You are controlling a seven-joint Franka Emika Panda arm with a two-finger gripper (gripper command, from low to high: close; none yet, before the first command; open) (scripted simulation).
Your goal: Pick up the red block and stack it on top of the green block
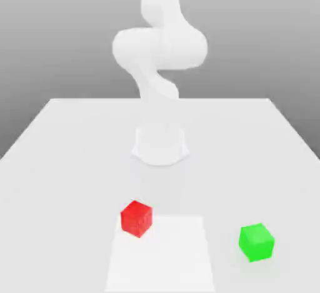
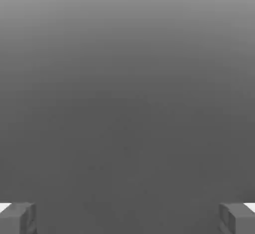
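The red block (image 1: 136,218) sits on the white table (image 1: 62,160), near the front and slightly toward the exterior view's left. The green block (image 1: 256,242) rests on the same table toward the exterior view's right, well apart from the red one. Both cubes stand free, with nothing touching them. In the hand view my gripper (image 2: 127,219) is open: its two grey fingertips (image 2: 17,218) stand far apart with nothing between them, facing a plain grey background.
The arm's white base (image 1: 160,145) stands at the table's middle, behind both blocks, and its links rise out of the top of the exterior view. A paler rectangular patch (image 1: 159,254) lies on the table with the red block at its back-left corner.
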